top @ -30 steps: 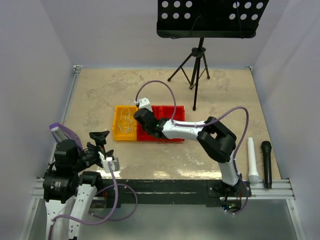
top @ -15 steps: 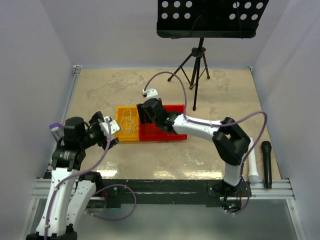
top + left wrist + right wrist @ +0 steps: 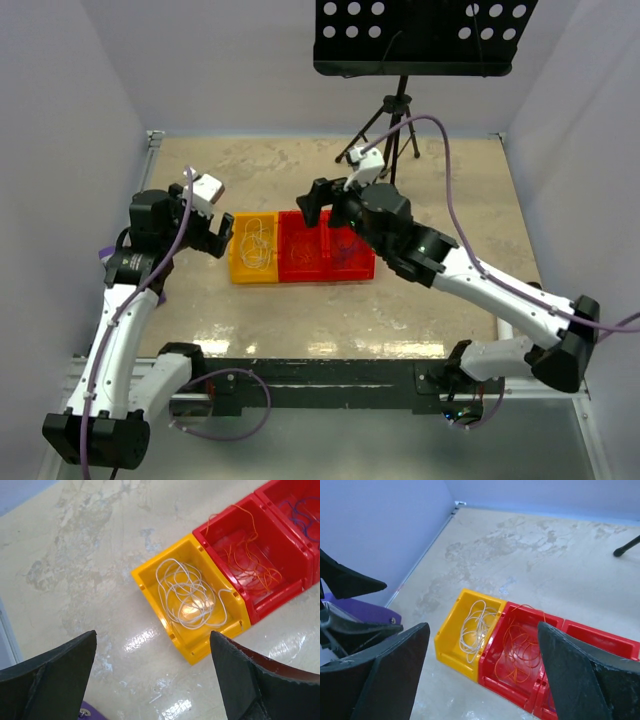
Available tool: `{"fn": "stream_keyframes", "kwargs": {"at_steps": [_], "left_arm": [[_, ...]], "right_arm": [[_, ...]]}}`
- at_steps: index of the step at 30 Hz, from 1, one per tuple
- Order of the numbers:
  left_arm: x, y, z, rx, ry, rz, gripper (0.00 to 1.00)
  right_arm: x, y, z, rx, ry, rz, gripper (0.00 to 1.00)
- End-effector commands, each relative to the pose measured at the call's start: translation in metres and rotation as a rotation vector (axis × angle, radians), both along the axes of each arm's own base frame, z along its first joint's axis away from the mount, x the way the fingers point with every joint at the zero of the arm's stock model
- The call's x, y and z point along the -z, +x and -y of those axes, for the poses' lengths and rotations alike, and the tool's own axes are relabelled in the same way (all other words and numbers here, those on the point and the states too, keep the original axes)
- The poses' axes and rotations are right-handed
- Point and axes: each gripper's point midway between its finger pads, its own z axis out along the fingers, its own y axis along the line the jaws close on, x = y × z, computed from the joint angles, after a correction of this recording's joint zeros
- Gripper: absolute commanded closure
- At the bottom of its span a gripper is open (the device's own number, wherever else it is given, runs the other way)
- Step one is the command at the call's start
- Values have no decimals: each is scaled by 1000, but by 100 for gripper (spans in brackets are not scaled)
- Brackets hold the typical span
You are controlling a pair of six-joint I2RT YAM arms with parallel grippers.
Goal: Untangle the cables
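The cables lie sorted in a row of bins. A white cable (image 3: 255, 245) (image 3: 187, 592) (image 3: 475, 627) coils in the yellow bin (image 3: 238, 270) (image 3: 145, 580). An orange cable (image 3: 303, 252) (image 3: 250, 562) (image 3: 522, 647) loops in the red bin (image 3: 300, 277) beside it. A thin blue-purple cable (image 3: 305, 515) lies in the second red bin (image 3: 352, 270). My left gripper (image 3: 220, 237) (image 3: 152, 635) hovers open just left of the yellow bin, holding nothing. Above the red bins' far side, my right gripper (image 3: 315, 203) (image 3: 483, 626) is open too, with nothing in it.
A black music stand on a tripod (image 3: 392, 130) stands at the back. A white microphone (image 3: 505, 320) and a black microphone (image 3: 533, 325) lie at the right near edge. Purple walls close in the table on three sides.
The right gripper has opened, lifted out of the bins and drawn back to the right. The left arm has moved farther back beside the yellow bin.
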Motion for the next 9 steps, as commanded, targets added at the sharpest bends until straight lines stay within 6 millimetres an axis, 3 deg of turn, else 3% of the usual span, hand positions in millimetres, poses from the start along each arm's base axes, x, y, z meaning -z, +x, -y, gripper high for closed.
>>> {"fn": "stream_keyframes", "kwargs": {"at_steps": [1, 9], "left_arm": [[-24, 18, -12, -128, -48, 85, 0], [10, 50, -33, -267, 1, 8, 0]], "right_arm": [[-13, -5, 42, 84, 45, 27, 4], [-19, 31, 89, 171, 87, 23, 1]]}}
